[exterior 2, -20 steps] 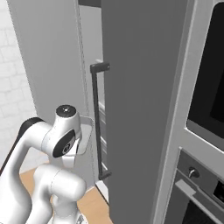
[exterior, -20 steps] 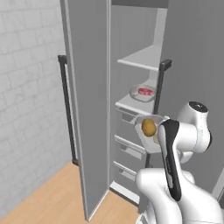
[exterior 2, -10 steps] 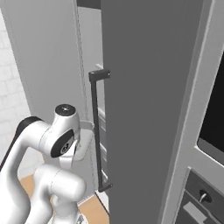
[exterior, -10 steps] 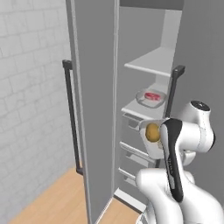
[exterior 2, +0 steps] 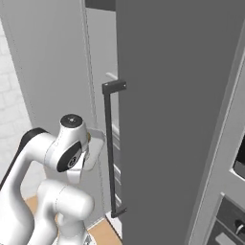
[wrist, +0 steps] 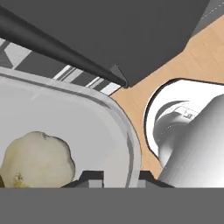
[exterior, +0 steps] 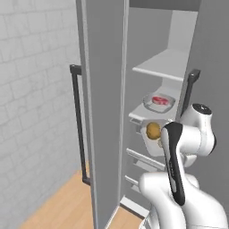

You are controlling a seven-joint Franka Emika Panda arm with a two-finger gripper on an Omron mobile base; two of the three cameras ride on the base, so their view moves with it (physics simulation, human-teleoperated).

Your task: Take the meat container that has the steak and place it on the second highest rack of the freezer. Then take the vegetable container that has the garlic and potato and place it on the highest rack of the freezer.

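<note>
- The upper shelf (exterior: 166, 66) lies bare, with open room above it.
- The lower shelf (exterior: 142, 115) already carries the steak tray (exterior: 158, 101).
- The open doors (exterior: 102, 89) and a dark handle (exterior: 188, 91) flank the narrow opening.

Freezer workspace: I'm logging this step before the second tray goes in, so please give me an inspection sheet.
Surface: highest rack bare where seen; the rack below carries the meat container.
Job's things: steak lies in its container on that lower rack. Vegetable container, holding garlic and potato, is in front of the open freezer, below the racks.
Clutter: nothing seen.
Grippers: gripper shut on the vegetable container's rim.
Cables: nothing seen.
Surroundings: open freezer door with dark bar handle; wooden floor; pale tiled wall; oven front at right.
</note>
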